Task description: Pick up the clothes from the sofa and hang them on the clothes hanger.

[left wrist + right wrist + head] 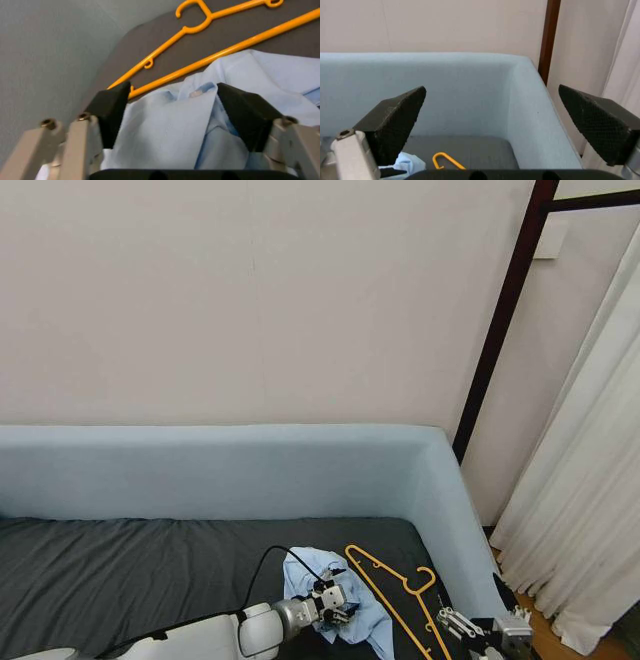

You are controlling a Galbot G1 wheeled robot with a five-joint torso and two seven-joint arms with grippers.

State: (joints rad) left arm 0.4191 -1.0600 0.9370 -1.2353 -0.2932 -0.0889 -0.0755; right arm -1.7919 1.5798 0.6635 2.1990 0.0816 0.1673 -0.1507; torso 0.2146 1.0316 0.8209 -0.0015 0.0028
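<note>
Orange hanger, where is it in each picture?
Head view: the orange hanger lies on the dark cushion, low and right of centre, beside the blue shirt.
Left wrist view: the hanger lies just beyond the shirt.
Right wrist view: its hook peeks in next to a corner of the shirt.
Shared landmark: the blue shirt.

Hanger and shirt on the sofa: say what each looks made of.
Hanger: probably moulded plastic; even orange colour, smooth rounded bars with a slight sheen. Shirt: thin woven cloth, perhaps cotton or a blend, matte pale blue; it folds and creases softly.
</note>
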